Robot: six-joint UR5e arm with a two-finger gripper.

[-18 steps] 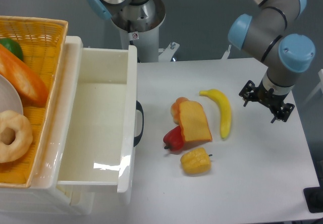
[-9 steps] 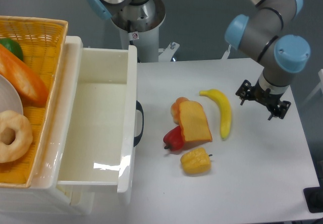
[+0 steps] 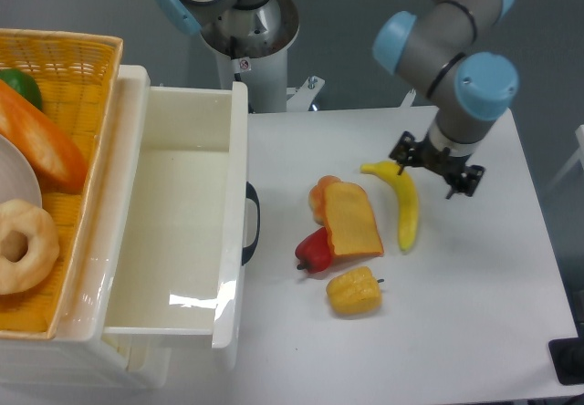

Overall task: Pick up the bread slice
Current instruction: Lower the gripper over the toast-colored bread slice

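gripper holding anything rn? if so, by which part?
Nothing held. The gripper is beside the banana's top end, apart from the bread slice.

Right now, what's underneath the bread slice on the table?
The bread slice lies tilted on two things: a red pepper sticking out at its lower left and an orange-red rounded piece at its upper left. How far either reaches beneath it is covered.
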